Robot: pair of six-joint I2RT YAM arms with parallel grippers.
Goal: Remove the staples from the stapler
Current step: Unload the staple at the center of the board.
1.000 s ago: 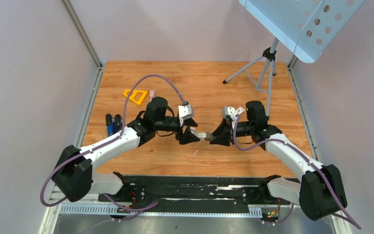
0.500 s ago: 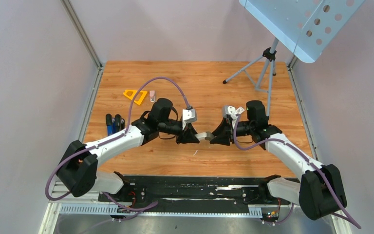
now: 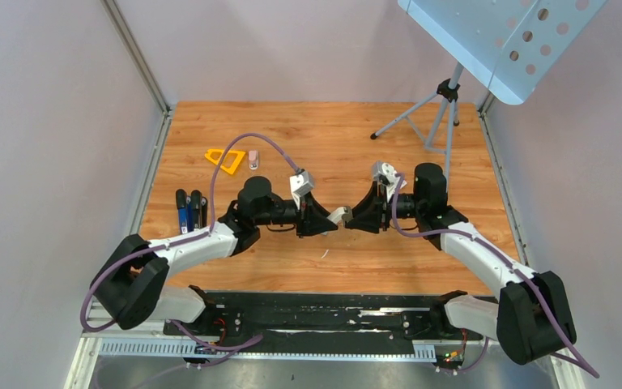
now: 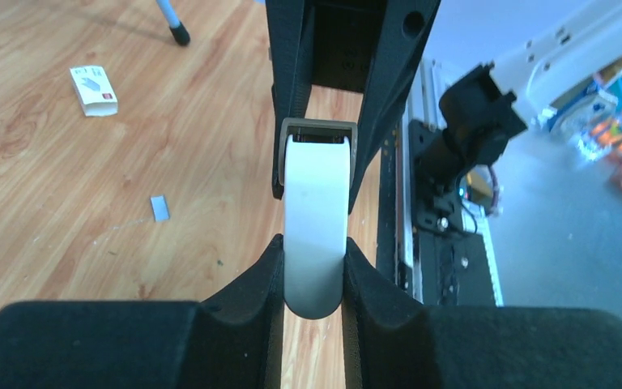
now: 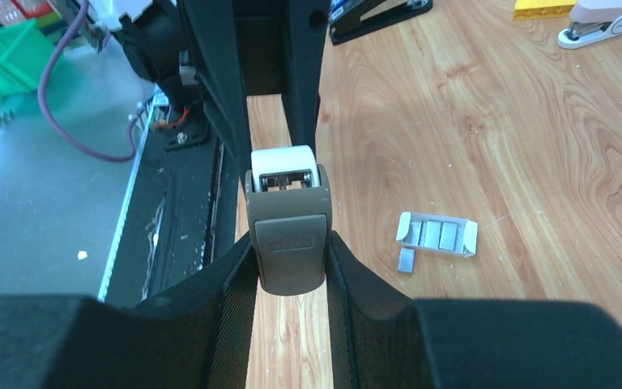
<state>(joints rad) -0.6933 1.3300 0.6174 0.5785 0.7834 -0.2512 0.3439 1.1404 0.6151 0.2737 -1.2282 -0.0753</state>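
Left gripper (image 4: 314,271): wide a second ago, now pinched narrow on white end of stapler (image 4: 316,194). Opposite, straight ahead of its tips, right gripper (image 5: 290,263) clamped on grey end. Stapler bridged between both, off table (image 3: 291,130). Probably folding it shut.

Light was bright and even; shadows on the table (image 3: 332,138) lay soft. In wrist views the near fingers (image 4: 89,340) blurred, the stapler (image 4: 316,219) glared white.
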